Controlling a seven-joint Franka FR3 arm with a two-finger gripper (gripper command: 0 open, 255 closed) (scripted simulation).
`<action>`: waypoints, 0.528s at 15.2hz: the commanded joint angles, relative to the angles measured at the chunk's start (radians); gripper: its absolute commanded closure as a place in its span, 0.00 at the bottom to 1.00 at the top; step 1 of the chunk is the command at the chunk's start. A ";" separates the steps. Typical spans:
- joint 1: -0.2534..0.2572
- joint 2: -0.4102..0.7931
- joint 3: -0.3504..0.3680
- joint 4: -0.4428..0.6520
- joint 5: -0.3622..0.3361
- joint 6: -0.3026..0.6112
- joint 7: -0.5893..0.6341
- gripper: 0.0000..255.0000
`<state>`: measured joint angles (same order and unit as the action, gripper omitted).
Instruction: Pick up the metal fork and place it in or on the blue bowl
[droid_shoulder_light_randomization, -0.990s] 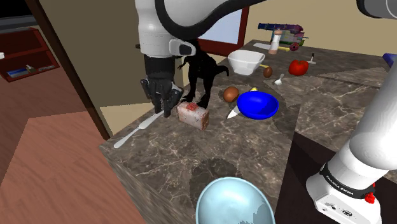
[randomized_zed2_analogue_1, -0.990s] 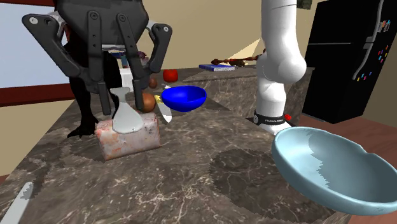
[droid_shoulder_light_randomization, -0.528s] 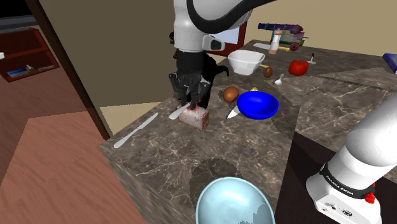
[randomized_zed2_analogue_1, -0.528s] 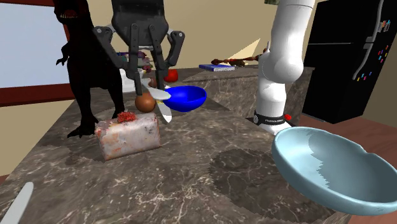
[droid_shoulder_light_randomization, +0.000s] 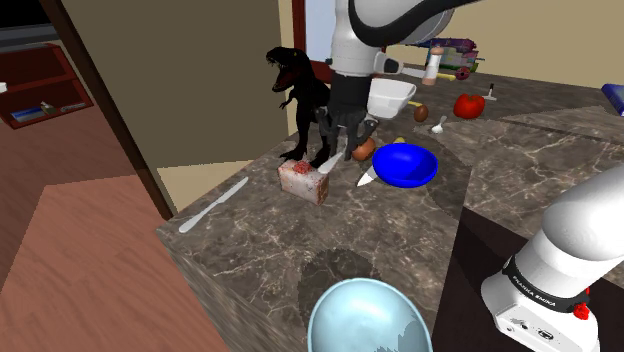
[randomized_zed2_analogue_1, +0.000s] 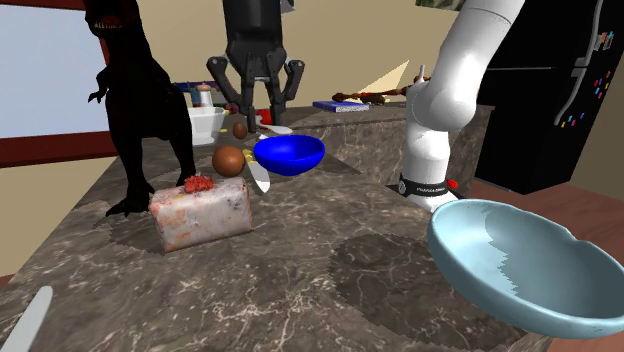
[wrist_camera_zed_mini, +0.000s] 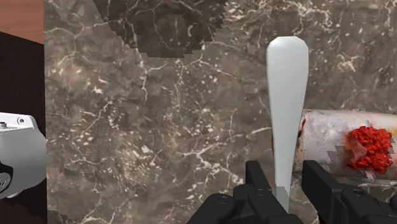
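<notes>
While the jaws are clenched on the pale fork (wrist_camera_zed_mini: 287, 114), which hangs above the tabletop (droid_shoulder_light_randomization: 300, 240) near the blue bowl (droid_shoulder_light_randomization: 405, 165), we judge it light, stiff and slick, so this hold near one end could let it pivot or slip.

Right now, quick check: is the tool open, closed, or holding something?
Tool: closed, holding the pale fork by its handle.
</notes>
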<state>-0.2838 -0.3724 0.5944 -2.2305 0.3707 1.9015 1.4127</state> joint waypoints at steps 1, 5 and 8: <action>-0.003 -0.049 -0.045 -0.040 0.010 -0.020 -0.056 1.00; -0.018 -0.127 -0.133 -0.119 0.005 -0.046 -0.163 1.00; -0.036 -0.173 -0.198 -0.168 -0.013 -0.063 -0.239 1.00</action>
<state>-0.3143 -0.5236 0.4216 -2.3851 0.3640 1.8541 1.2003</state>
